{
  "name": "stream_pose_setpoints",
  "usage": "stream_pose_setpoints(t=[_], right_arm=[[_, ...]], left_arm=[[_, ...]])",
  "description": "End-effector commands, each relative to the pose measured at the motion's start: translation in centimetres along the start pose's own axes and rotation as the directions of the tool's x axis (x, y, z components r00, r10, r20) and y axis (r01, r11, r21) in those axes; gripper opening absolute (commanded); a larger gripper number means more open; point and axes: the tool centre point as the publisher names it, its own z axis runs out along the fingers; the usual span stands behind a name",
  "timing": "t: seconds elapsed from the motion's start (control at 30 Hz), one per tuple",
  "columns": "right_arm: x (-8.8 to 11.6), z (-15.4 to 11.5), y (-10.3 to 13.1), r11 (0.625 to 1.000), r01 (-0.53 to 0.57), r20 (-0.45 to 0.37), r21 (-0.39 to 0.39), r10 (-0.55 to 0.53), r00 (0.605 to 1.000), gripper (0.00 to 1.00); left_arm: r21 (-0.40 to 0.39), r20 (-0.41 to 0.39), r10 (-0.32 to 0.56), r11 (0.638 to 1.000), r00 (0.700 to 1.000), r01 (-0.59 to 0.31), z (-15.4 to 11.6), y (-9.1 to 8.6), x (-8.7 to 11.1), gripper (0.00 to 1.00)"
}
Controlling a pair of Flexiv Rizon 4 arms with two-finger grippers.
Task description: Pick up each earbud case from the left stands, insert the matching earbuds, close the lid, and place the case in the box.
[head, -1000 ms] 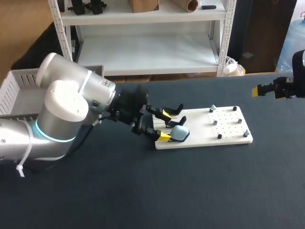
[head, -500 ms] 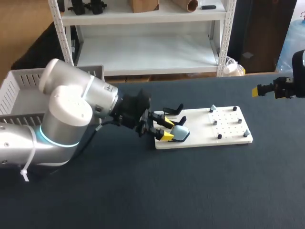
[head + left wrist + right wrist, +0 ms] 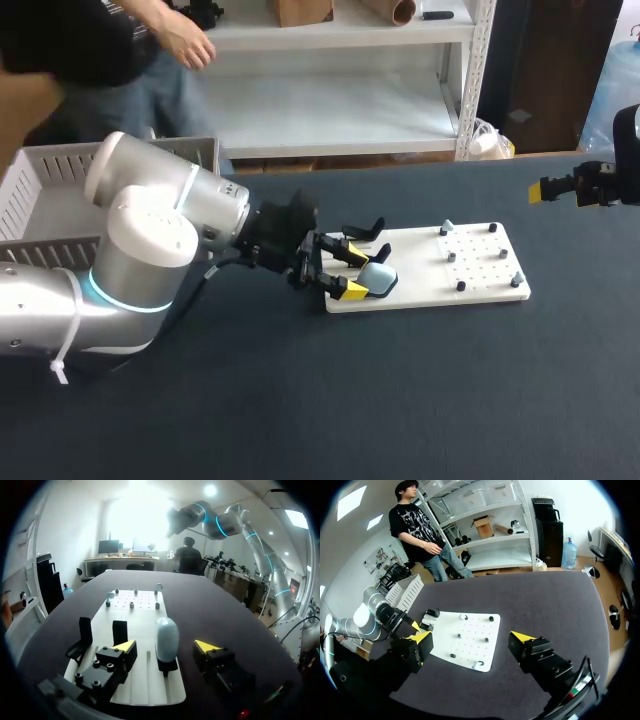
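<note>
A light blue earbud case (image 3: 377, 277) stands upright on a black stand at the left end of the white board (image 3: 425, 278). My left gripper (image 3: 351, 270) is low at that end, open, one yellow tip on each side of the case. From the left wrist, the case (image 3: 167, 639) sits between the fingers of the left gripper (image 3: 166, 647), with a gap on both sides. Two empty black stands (image 3: 119, 632) are beside it. My right gripper (image 3: 560, 188) hangs open at the table's far right, holding nothing, and the right wrist view shows it (image 3: 472, 637) well back from the board (image 3: 465, 645).
A slatted white box (image 3: 50, 170) sits at the table's back left, behind my left arm. The board's right half carries several small pegs (image 3: 460, 286). Dark table cloth (image 3: 400, 400) lies bare in front of the board.
My left gripper has moved a little right along the board, so its tips now flank the case, and its fingers stand closer together than a second ago. The right arm has not moved.
</note>
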Motion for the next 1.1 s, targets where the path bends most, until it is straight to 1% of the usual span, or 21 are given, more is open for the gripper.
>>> stream_pose_setpoints(t=[0.03,0.53,0.63,0.73,1.03,1.1], right_arm=[[0.0,0.1,-0.2,1.000,0.002,-0.001,-0.007,-0.002,1.000,1.00],[0.0,0.1,-0.2,1.000,0.002,-0.001,-0.007,-0.002,1.000,1.00],[0.0,0.1,-0.2,1.000,0.002,-0.001,-0.007,-0.002,1.000,1.00],[0.0,0.1,-0.2,1.000,0.002,-0.001,-0.007,-0.002,1.000,1.00],[0.0,0.1,-0.2,1.000,0.002,-0.001,-0.007,-0.002,1.000,1.00],[0.0,0.1,-0.2,1.000,0.002,-0.001,-0.007,-0.002,1.000,1.00]], left_arm=[[-0.003,0.005,0.003,1.000,1.000,-0.003,0.4,0.0,0.2,0.71],[-0.006,0.015,0.001,1.000,1.000,-0.001,1.1,0.3,0.3,0.67],[-0.007,0.017,-0.001,1.000,1.000,0.001,1.2,0.3,0.4,0.63],[-0.007,0.020,-0.001,1.000,1.000,0.002,1.4,0.3,0.4,0.50],[-0.008,0.021,-0.004,1.000,1.000,0.005,1.5,0.5,0.4,0.49],[-0.009,0.022,-0.006,1.000,1.000,0.006,1.6,0.5,0.4,0.51]])
